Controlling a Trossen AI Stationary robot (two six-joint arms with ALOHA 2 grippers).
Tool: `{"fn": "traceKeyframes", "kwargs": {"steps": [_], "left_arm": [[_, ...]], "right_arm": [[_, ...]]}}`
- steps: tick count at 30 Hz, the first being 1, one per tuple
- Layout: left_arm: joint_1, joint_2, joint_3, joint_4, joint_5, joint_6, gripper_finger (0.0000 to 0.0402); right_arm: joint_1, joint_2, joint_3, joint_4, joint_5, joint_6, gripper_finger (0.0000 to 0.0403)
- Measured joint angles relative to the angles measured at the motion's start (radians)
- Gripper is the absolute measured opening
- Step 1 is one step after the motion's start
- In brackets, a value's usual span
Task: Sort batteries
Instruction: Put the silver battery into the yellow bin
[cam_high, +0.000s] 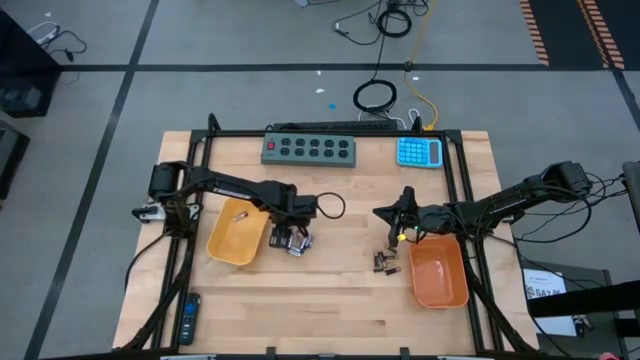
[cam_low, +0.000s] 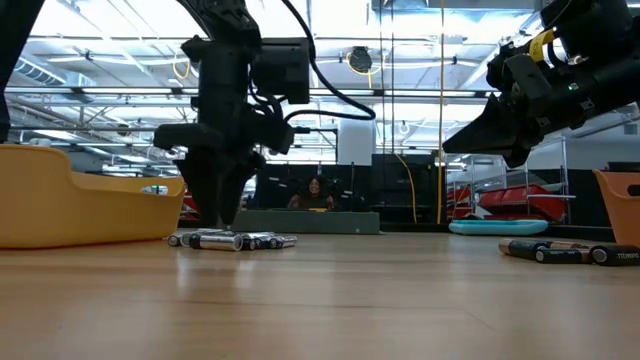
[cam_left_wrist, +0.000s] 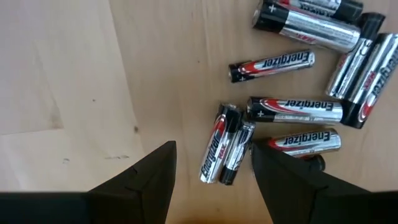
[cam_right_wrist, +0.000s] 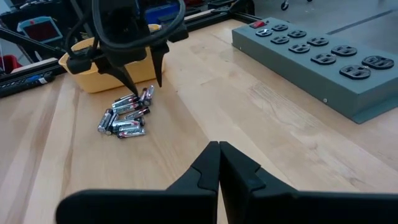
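A pile of silver-and-black batteries (cam_left_wrist: 292, 112) lies flat on the wooden table beside the yellow tray (cam_high: 238, 238); the pile also shows in the low view (cam_low: 235, 240). A single battery (cam_high: 240, 213) lies inside that tray. My left gripper (cam_left_wrist: 214, 171) is open and points down over the pile, its fingers either side of two small batteries (cam_left_wrist: 225, 149) without touching them. A second small group of batteries (cam_high: 385, 262) lies left of the orange tray (cam_high: 440, 275). My right gripper (cam_right_wrist: 219, 163) is shut and empty, raised above the table (cam_low: 500, 130) near that group.
A grey power strip (cam_high: 310, 149) and a blue calculator (cam_high: 419, 152) sit along the far edge. A black remote control (cam_high: 188, 318) lies at the near left corner. A black frame rail (cam_high: 460, 190) runs along each side. Bare wood lies between the two trays.
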Motion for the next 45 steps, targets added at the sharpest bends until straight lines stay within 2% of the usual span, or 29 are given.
{"fn": "traceKeyframes", "kwargs": {"steps": [13,22,27,45], "left_arm": [[0.008,0.035,0.000,0.009,-0.045,0.020,0.0218],[0.049,0.035,0.000,0.014,-0.040,0.017,0.0218],[0.068,0.035,0.000,0.053,0.004,0.010,0.0218],[0.116,0.035,0.000,0.088,0.012,-0.010,0.0218]], "right_arm": [[0.000,0.000,0.000,-0.005,0.000,0.008,0.0000],[0.009,0.000,0.000,-0.006,0.001,0.011,0.0000],[0.009,0.000,0.000,-0.006,0.001,0.011,0.0000],[0.009,0.000,0.000,-0.007,0.001,0.011,0.0000]]}}
